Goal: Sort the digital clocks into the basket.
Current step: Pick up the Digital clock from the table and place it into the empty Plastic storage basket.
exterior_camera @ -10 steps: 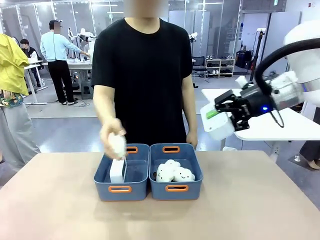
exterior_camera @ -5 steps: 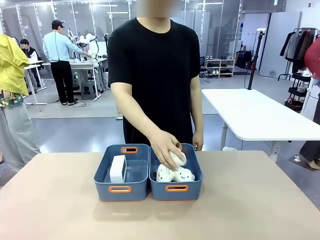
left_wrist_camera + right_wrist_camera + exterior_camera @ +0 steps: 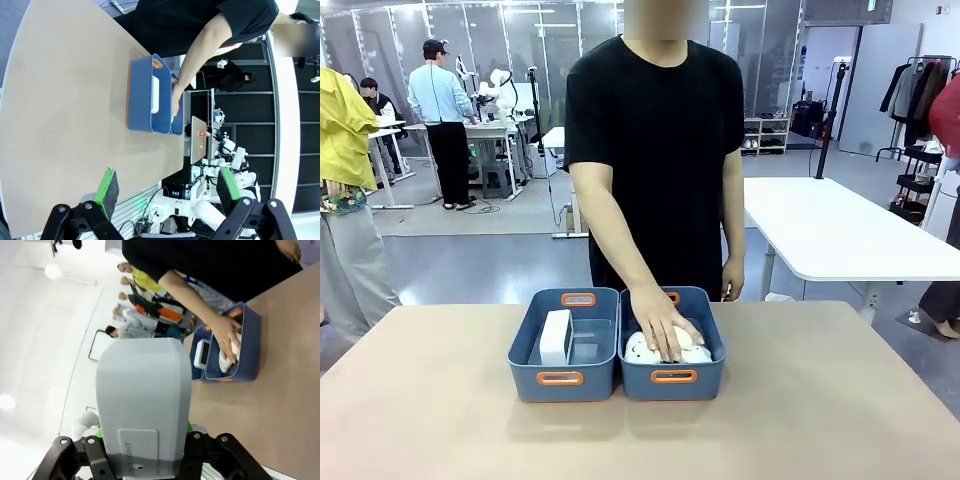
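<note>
Front view
Basket (image 3: 560, 378): blue, on the table (image 3: 840, 400), one long side touching the other bin (image 3: 673, 377).
First clock (image 3: 556, 338): stands on edge inside the basket, near its left wall (I can't read the display from here).
Person's hand (image 3: 660, 330): palm down, fingers on the plush toys (image 3: 694, 353) in the other bin.

Left wrist view
Left gripper (image 3: 167, 187): jaws spread wide, nothing between the green pads (image 3: 107, 186), above the table and well apart from both bins.
Basket (image 3: 140, 95): seen side-on, with the first clock (image 3: 155, 95) a white strip inside it.
Person's hand (image 3: 176, 102): reaches into the other bin just behind.

Right wrist view
Right gripper (image 3: 145, 440): pressed together on the second clock (image 3: 142, 400).
Second clock: a white box rising upright between the fingers, plain back toward the camera, in the air and well apart from the basket.
Basket (image 3: 199, 373): the first clock (image 3: 202, 352) is inside it, its dark display showing.
Person's hand (image 3: 226, 337): lies on the plush toys (image 3: 226, 361) in the other bin (image 3: 247, 352).
</note>
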`<state>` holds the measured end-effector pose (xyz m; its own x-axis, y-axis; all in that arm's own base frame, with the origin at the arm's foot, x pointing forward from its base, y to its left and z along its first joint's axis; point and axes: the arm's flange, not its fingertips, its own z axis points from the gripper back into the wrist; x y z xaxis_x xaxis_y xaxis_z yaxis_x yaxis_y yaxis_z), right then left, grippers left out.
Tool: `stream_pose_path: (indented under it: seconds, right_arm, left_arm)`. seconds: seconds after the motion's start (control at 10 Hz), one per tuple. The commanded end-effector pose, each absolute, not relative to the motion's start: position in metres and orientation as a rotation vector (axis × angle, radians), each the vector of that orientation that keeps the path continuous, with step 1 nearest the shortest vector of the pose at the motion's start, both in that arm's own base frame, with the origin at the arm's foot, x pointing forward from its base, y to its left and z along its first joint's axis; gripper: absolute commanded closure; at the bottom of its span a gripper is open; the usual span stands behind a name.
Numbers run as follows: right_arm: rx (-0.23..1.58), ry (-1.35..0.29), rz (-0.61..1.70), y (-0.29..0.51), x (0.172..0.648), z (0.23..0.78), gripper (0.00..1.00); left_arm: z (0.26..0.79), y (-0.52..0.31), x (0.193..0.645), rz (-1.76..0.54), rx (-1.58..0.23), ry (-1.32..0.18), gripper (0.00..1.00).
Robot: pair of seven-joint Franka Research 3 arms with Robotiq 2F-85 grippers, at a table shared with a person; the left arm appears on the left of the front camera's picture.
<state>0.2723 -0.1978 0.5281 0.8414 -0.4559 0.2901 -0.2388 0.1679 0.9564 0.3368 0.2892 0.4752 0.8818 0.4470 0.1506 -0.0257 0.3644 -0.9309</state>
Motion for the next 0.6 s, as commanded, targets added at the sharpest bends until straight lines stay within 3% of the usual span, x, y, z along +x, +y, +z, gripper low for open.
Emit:
stream_pose_path:
  seconds: [0.0, 0.5]
  right_arm:
    - [1.364, -0.628, -0.137, -0.194, 0.291, 0.542, 1.0]
    - [1.328, -0.535, -0.14, -0.164, 0.301, 0.537, 1.0]
  left_arm:
    - [0.478, 0.288, 0.335, 0.317, -1.183, -0.416, 0.0]
    - [0.478, 0.288, 0.335, 0.317, -1.183, -0.416, 0.0]
